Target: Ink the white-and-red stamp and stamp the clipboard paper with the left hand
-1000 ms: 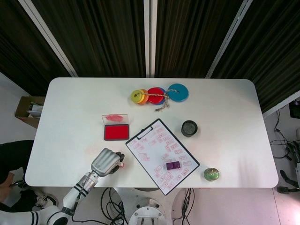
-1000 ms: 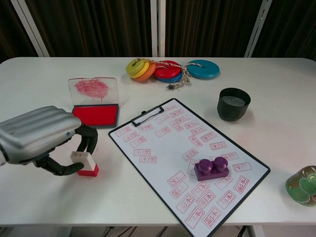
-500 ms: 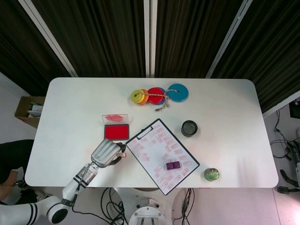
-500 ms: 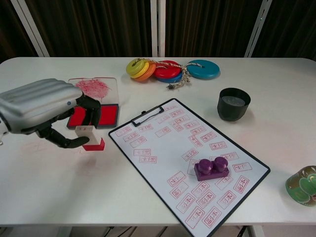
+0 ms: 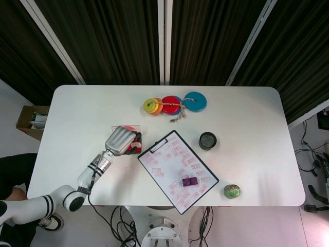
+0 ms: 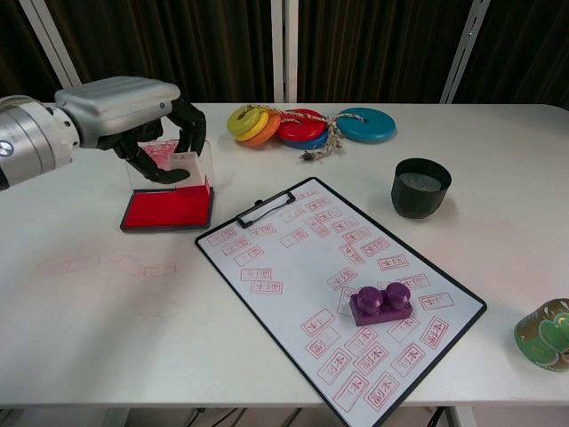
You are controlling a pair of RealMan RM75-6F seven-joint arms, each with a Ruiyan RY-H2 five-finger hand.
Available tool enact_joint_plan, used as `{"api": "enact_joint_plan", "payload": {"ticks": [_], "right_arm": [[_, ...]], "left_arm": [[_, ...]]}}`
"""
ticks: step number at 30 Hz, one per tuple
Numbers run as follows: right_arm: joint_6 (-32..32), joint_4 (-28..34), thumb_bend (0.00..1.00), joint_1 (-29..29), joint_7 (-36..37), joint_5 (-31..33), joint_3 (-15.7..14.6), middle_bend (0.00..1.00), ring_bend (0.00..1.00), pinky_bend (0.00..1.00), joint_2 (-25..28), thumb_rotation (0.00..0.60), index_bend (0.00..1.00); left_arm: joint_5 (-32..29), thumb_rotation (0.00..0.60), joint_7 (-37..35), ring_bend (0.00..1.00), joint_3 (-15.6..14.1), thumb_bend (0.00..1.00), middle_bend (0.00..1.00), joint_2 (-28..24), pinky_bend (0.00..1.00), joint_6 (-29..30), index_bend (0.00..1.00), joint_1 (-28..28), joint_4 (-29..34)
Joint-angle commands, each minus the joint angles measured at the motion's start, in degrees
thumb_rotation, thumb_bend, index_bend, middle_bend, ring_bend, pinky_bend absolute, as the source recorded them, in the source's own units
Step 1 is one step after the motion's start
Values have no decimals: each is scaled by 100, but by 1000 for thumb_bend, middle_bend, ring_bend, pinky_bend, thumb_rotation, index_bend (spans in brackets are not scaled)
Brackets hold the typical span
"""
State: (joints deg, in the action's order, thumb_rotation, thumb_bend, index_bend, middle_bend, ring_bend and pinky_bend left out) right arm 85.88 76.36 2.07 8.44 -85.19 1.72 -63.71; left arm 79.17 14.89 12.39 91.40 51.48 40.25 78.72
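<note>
A: The left hand (image 6: 142, 116) grips the stamp (image 6: 185, 169) from the side, thumb and fingers around its white body, and hangs over the ink pad (image 6: 169, 209). The inking step, I'd say — not yet pressed, by the look of the chest view.

B: Then bring it straight down with the red base flat on the red felt. The pad's clear lid (image 6: 169, 160) stands open just behind the stamp, so a tilt or backward drift could knock it.

A: And afterwards?

B: Lift straight up before going sideways. The clipboard (image 5: 178, 171) lies just right of the pad, its clip (image 6: 265, 210) at the near corner — best passed over, not brushed.

A: Room on the paper?

B: It's crowded with prints, and a purple brick (image 6: 383, 302) sits on the lower part. The gaps left of the brick look easiest to reach.

A: The right hand?

B: The head view shows it at the right edge. The black cup (image 6: 420, 187) and the discs (image 6: 302, 124) are well apart from the path.
</note>
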Motion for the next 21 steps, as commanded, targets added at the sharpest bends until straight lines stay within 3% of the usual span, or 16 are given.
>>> {"api": "enact_joint_plan", "payload": {"ticks": [1,7,21], "right_arm": [[27,6,201,19,-4,12,10,0,0,0,20,600,0],[-33,-1,205,3,-15,38,11,0,0,0,22,600,0],[-90,19,211,-16,-114,54,1,0,0,0,-12,600,0]], "left_arm": [[-120,600,-53,1000,-94,430,589,285,1000,-151,568,162,-497],[-124,600,-371,1000,-208,432,590,497,1000,-124,569,203,-1023],[-141,600,-831,1000,-354,435,591,645,1000,-162,572,300,-1472]]}}
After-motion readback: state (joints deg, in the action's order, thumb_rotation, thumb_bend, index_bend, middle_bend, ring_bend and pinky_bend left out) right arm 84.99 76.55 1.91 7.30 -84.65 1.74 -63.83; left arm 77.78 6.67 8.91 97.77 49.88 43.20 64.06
